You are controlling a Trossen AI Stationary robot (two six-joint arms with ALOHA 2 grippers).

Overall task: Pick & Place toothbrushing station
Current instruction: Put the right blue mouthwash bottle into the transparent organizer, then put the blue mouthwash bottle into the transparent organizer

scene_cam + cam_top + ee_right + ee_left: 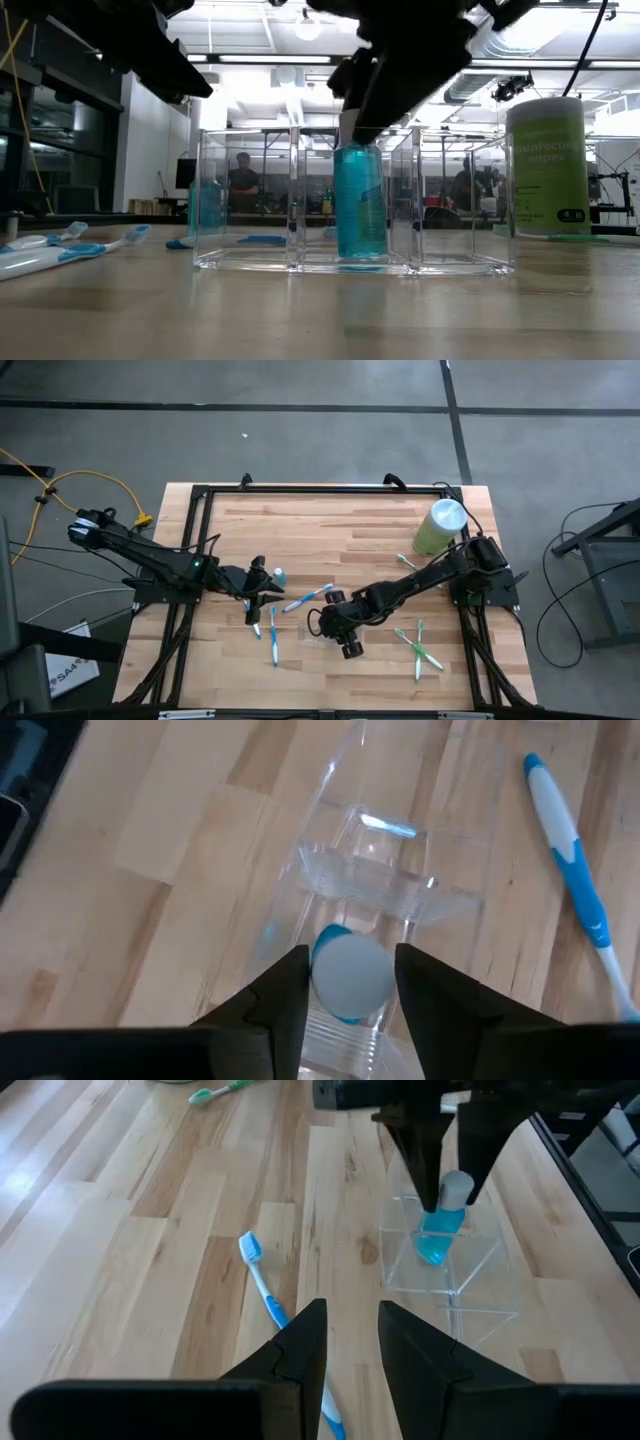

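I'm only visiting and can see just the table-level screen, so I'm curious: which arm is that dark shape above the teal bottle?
Observer: The overhead camera shows it's the right arm. The right gripper sits at the pale cap of the teal bottle.
Operator: Where's the other one?
Observer: The left gripper is open and empty, above a blue toothbrush beside the clear tray.
Operator: Any brushes I can't see?
Observer: Yes, the green toothbrushes lying crossed on the right.
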